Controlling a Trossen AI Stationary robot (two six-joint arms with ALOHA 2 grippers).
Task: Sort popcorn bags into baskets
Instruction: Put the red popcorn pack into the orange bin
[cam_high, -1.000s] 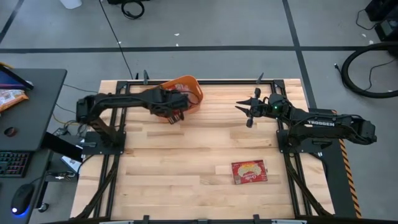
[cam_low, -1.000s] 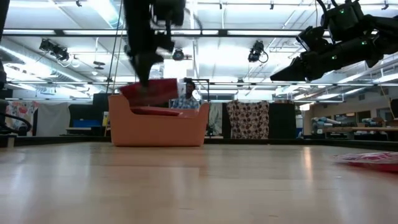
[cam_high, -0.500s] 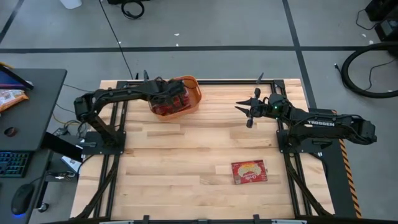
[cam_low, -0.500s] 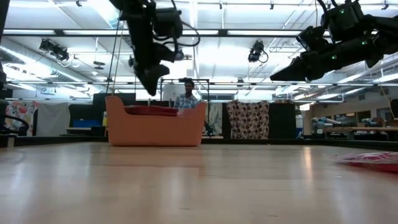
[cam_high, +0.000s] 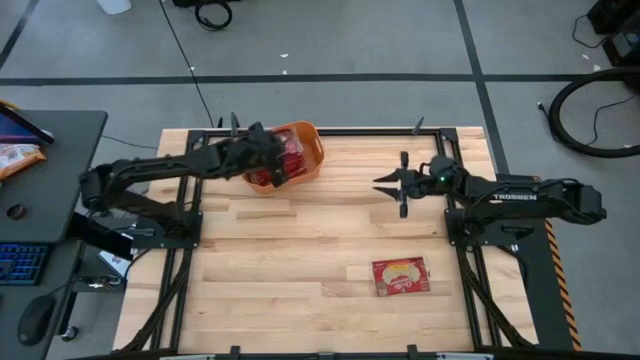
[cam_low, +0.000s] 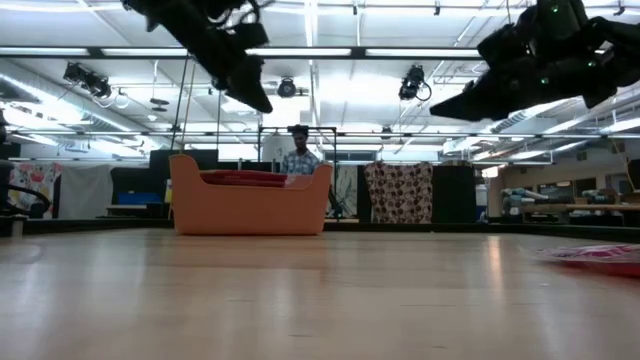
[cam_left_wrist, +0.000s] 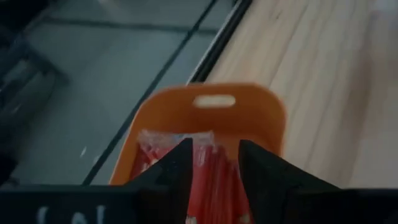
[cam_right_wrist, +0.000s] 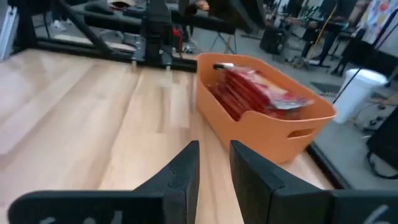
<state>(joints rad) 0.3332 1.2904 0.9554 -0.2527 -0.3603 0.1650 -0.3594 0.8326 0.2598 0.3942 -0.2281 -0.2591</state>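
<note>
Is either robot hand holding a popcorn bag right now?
No. The left gripper is open and empty above the orange basket; the right gripper is open and empty too.

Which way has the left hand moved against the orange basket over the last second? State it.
Yes. The left hand has moved up a little over the basket, leaving the popcorn bags inside.

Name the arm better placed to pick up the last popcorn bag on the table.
Right. The right gripper hangs open on the popcorn bag's side; the left gripper is over the orange basket, farther away.
</note>
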